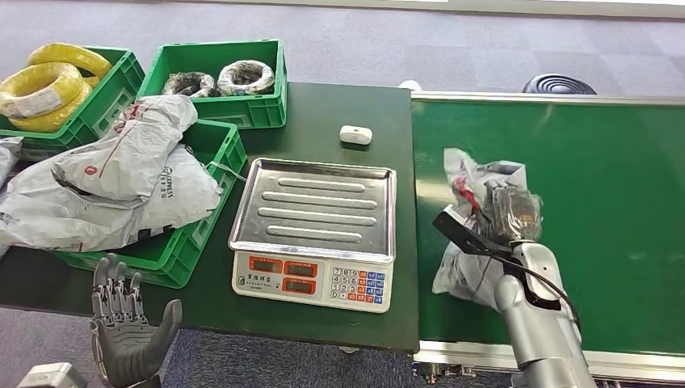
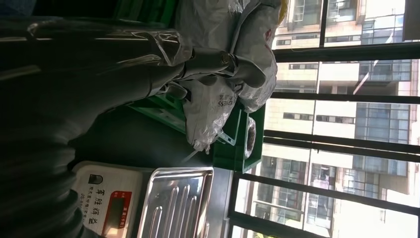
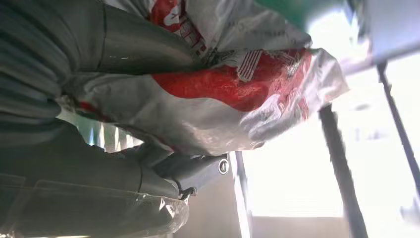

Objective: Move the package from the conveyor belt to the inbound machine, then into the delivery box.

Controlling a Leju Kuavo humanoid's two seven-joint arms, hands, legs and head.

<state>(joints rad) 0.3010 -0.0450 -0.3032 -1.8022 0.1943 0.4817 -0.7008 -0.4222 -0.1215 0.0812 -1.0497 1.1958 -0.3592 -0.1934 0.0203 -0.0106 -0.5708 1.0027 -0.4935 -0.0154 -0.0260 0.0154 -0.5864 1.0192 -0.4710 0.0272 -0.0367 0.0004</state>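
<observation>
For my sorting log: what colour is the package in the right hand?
The package is white-grey with red printing, clearest in the right wrist view.

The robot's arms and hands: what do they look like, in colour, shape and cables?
The right arm is a silver, rounded tube with a black cable running along it and a black bracket near the wrist. The right hand is dark and wrapped in clear plastic film. The left hand is dark grey, with slim jointed fingers and a thick thumb. In the wrist views, each hand has a grey ribbed cover.
</observation>
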